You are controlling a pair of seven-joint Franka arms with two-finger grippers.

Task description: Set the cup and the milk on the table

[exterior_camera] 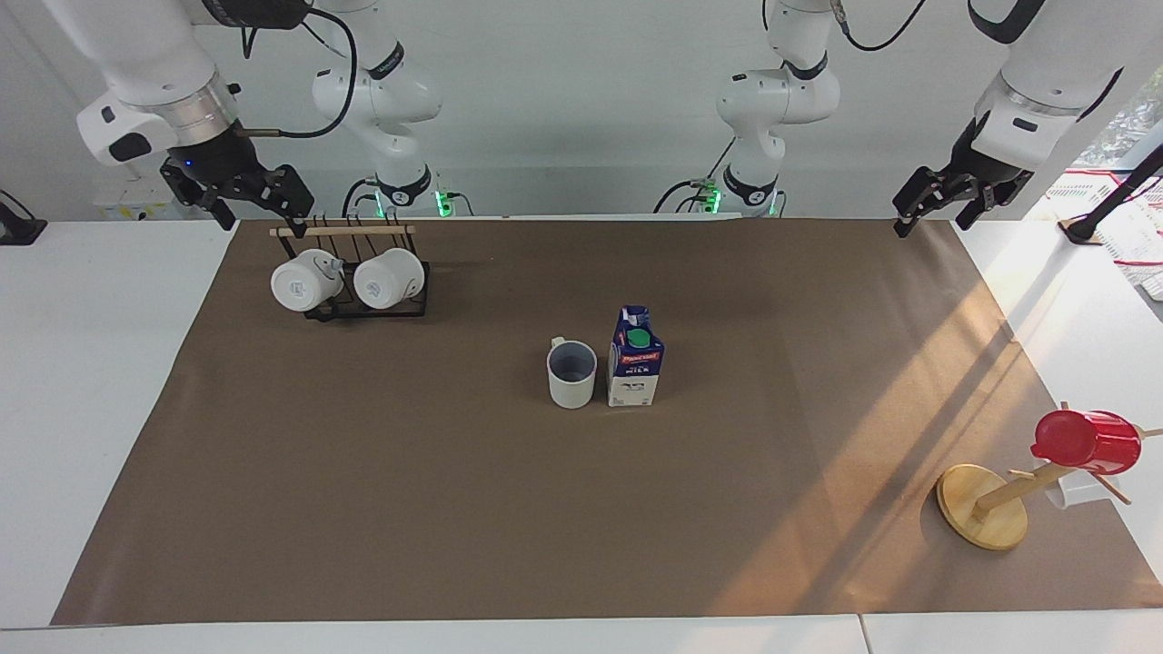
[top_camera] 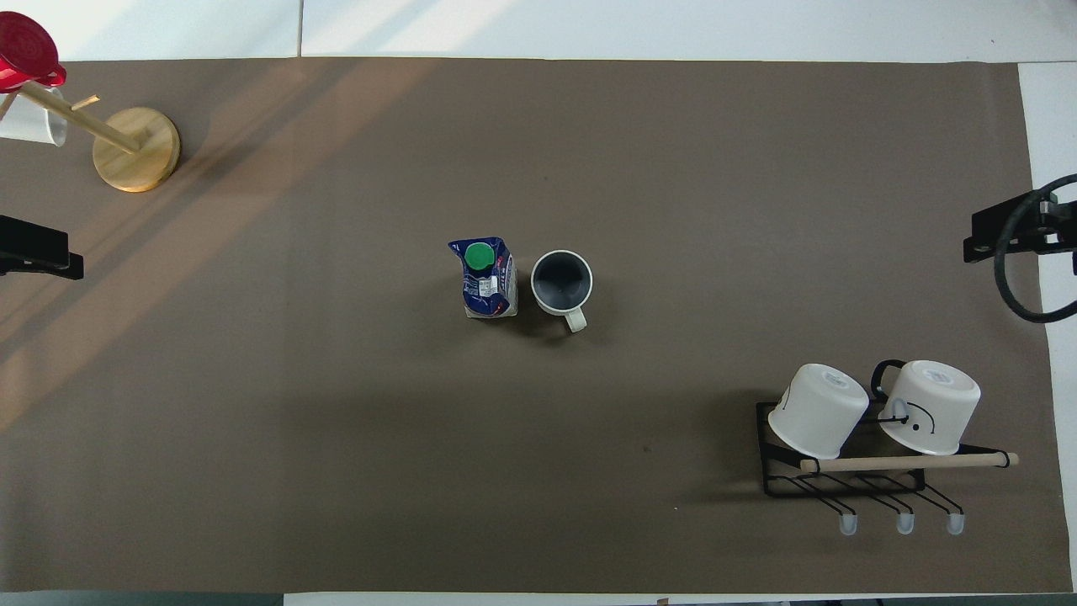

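brown paper surface (exterior_camera: 363,509) carries my cup (exterior_camera: 571,373) just beside the milk (exterior_camera: 634,357) mid-sheet, both upright, while i see left end effector (exterior_camera: 934,201) and right end effector (exterior_camera: 257,202) spread apart, empty, over its robot-side corners.

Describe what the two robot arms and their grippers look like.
Both arms are glossy white with rounded joints, a silver band at each wrist and black cables looping along them. Green lights glow at the bases. The left gripper and right gripper are black, angular, two-fingered; a small blue light shows on the right one.
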